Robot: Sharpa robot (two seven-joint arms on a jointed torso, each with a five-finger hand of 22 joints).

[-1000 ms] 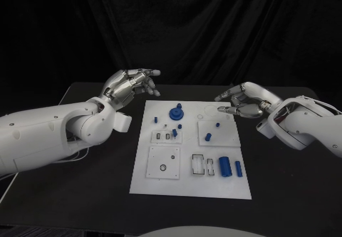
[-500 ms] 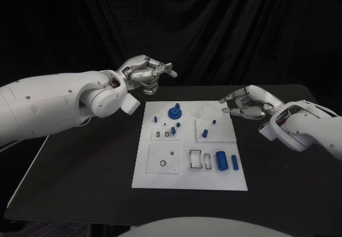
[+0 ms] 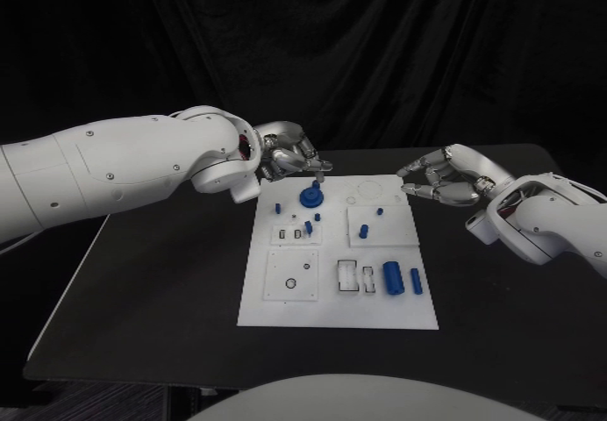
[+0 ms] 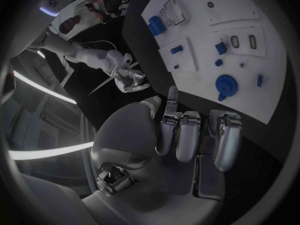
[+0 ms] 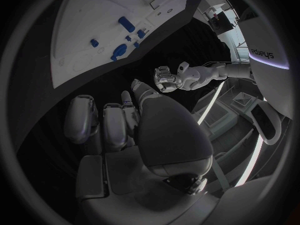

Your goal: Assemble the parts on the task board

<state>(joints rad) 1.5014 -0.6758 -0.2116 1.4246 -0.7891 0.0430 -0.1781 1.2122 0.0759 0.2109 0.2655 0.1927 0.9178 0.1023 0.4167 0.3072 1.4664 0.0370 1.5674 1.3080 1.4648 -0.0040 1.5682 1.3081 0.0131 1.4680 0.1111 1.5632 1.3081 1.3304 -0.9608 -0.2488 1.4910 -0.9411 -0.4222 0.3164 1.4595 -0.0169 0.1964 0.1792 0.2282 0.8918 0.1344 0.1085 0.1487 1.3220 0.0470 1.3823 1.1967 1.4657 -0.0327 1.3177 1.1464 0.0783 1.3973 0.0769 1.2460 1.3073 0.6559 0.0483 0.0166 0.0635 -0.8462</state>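
- Left hand (image 3: 294, 156) sits above the far left corner of the white board (image 3: 291, 307), its fingers curled in with nothing between them that I can see; from its own wrist camera the fingers (image 4: 187, 135) are folded toward the palm, clenched on nothing.
- Right hand (image 3: 443, 180) hangs just off the board's far right corner, over the black table (image 3: 152, 289). I read its fingers as curled in, thumb and fingertips close together, and I see no part held there; its wrist camera shows the same curled fingers (image 5: 103, 122).
- On the board, the round blue gear (image 3: 310, 197) stands near the far left end, well below the left hand's fingertips; they do not touch it.
- Near the gear I see a small blue peg (image 3: 277, 209) to its left and a short blue pin (image 3: 308, 228) by the little slotted plate.
- One blue piece (image 3: 363, 231) lies on the square plate at the board's right middle, with a small blue dot (image 3: 378, 213) beyond it.
- Nearer to me, a thick blue cylinder (image 3: 394, 279) and a thinner blue rod (image 3: 415, 281) lie side by side at the right edge, beside the rectangular cut-outs.
- Both hands are well apart, one at each far corner.
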